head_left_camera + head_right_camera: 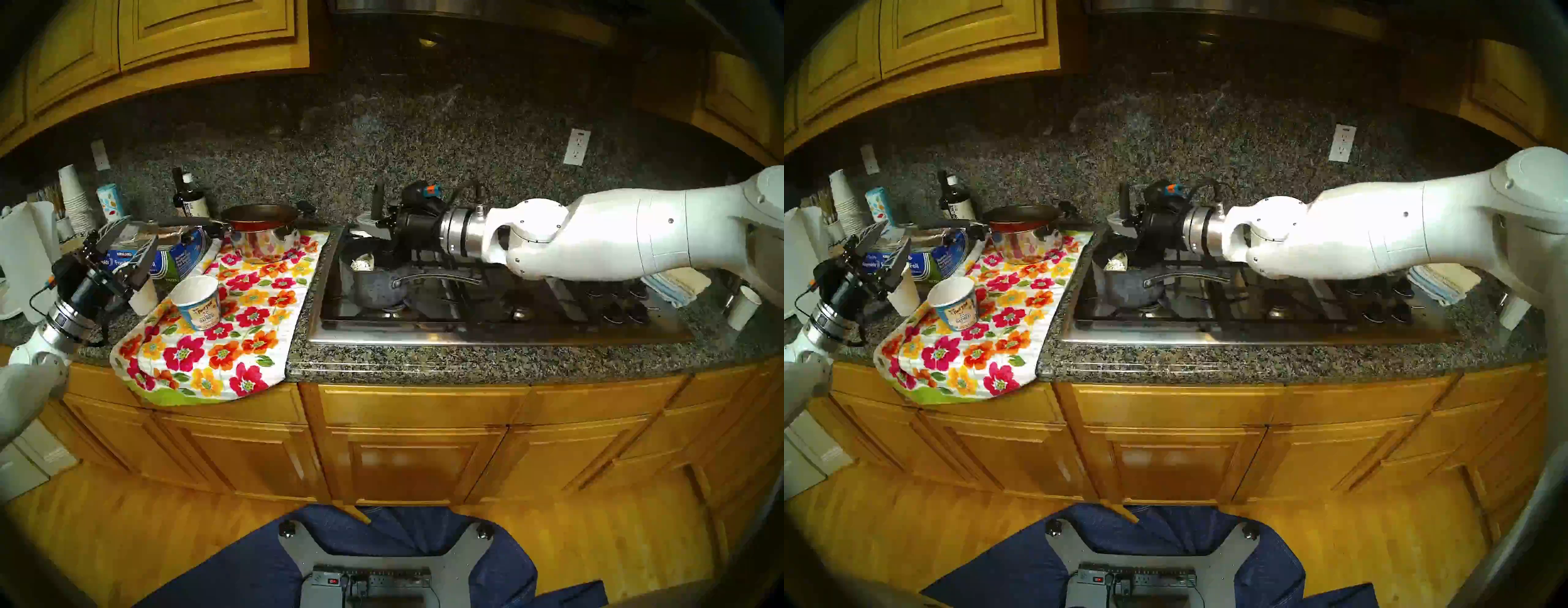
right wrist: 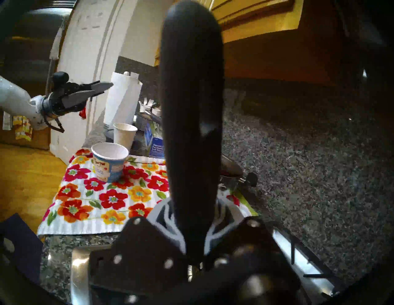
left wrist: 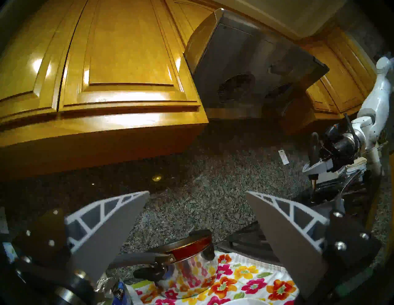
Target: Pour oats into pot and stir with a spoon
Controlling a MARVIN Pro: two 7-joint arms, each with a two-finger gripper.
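Note:
The dark speckled pot (image 1: 373, 280) sits on the stove's left burner, its curved handle pointing right. A pale heap of oats (image 1: 362, 263) lies inside it at the left. My right gripper (image 1: 373, 223) hovers over the pot, shut on the black spoon (image 1: 377, 197), whose handle stands upright. In the right wrist view the spoon handle (image 2: 189, 106) fills the middle, clamped between the fingers (image 2: 164, 215). Its bowl is hidden. The blue-labelled oat cup (image 1: 197, 301) stands upright on the floral towel, white inside. My left gripper (image 1: 123, 250) hangs open and holds nothing, left of the cup.
A shiny steel pot with a red-sided pan on top stands at the back of the floral towel (image 1: 220, 339). A plain white paper cup (image 1: 144, 297), boxes and bottles crowd the counter's left. Another white cup (image 1: 744, 308) and folded cloths lie right of the stove (image 1: 509, 335).

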